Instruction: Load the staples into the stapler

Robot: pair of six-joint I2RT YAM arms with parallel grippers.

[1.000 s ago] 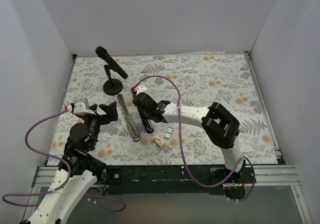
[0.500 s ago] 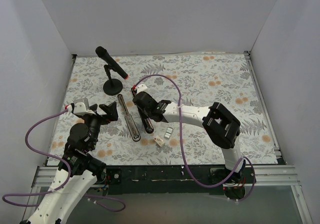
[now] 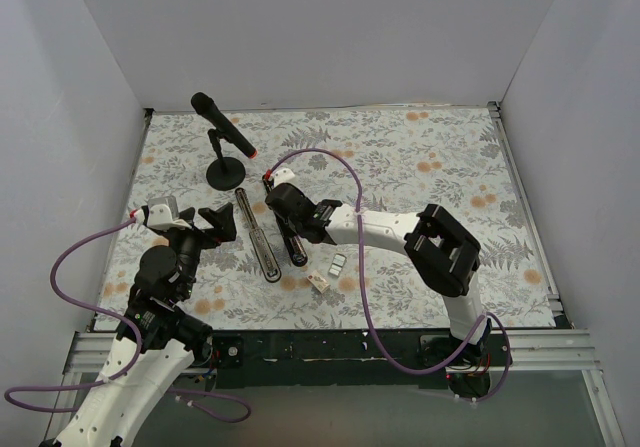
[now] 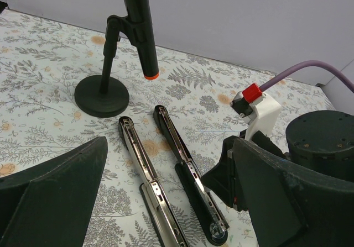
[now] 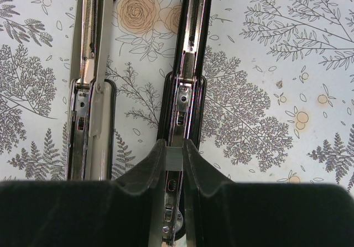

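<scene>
Two staplers lie opened out side by side, a grey one [image 5: 91, 92] on the left and a black one [image 5: 188, 64] on the right. My right gripper [image 5: 175, 157] hangs just over the black stapler, shut on a small grey block of staples [image 5: 175, 158] lined up with the channel. More staples [image 3: 338, 264] and their small tan box [image 3: 318, 280] lie on the mat to the right. My left gripper [image 4: 171, 203] stands wide open left of the staplers [image 4: 146, 175], holding nothing.
A black microphone [image 3: 222, 125] on a round stand [image 3: 225, 174] sits behind the staplers, at the back left. White walls close the floral mat [image 3: 430, 187] on three sides. The right arm's purple cable [image 3: 340, 182] loops over the mat.
</scene>
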